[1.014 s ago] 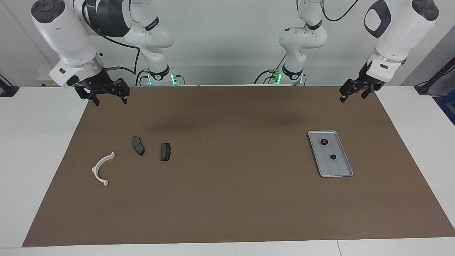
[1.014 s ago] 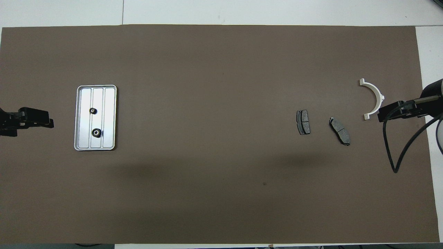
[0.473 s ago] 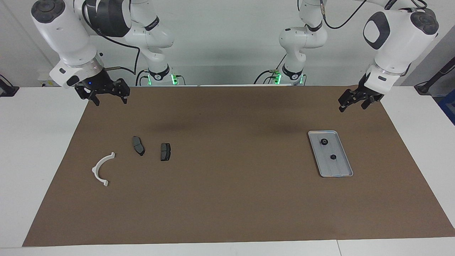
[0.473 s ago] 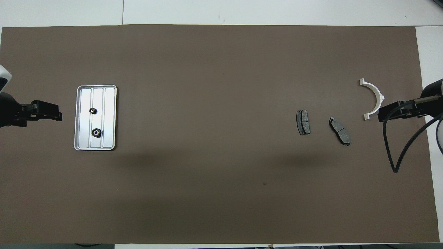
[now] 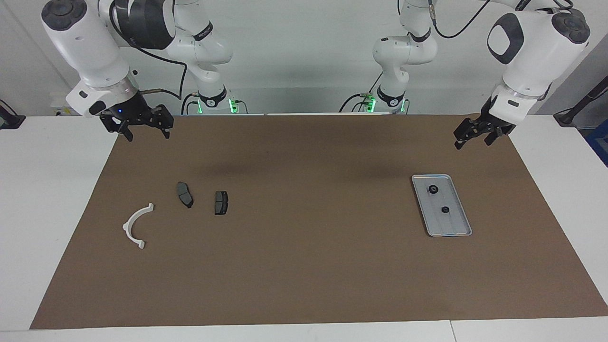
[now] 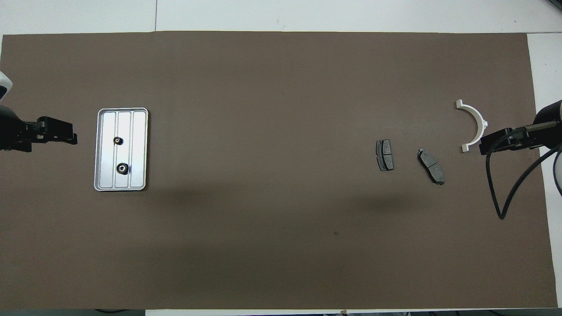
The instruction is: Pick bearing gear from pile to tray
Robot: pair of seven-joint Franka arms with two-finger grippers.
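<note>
The silver tray (image 5: 455, 227) (image 6: 139, 131) lies on the brown mat toward the left arm's end. Two small black round pieces (image 5: 433, 189) (image 5: 445, 209) sit in it and also show in the overhead view (image 6: 117, 140) (image 6: 122, 168). The pile lies toward the right arm's end: a white arc bracket (image 5: 134, 225) (image 6: 477, 122) and two dark grey brake pads (image 5: 185, 194) (image 5: 221, 203). My left gripper (image 5: 472, 141) (image 6: 72, 137) is open and empty, raised over the mat beside the tray. My right gripper (image 5: 147, 134) (image 6: 483, 147) is open and empty, raised over the mat's edge near the bracket.
The brown mat (image 5: 304, 266) covers most of the white table (image 5: 38, 199). A black cable (image 6: 505, 188) hangs from the right arm over the mat's edge. Both arm bases stand at the robots' end of the table.
My left gripper has shifted a little toward the tray, then along its side. The right arm and all the parts have stayed where they were.
</note>
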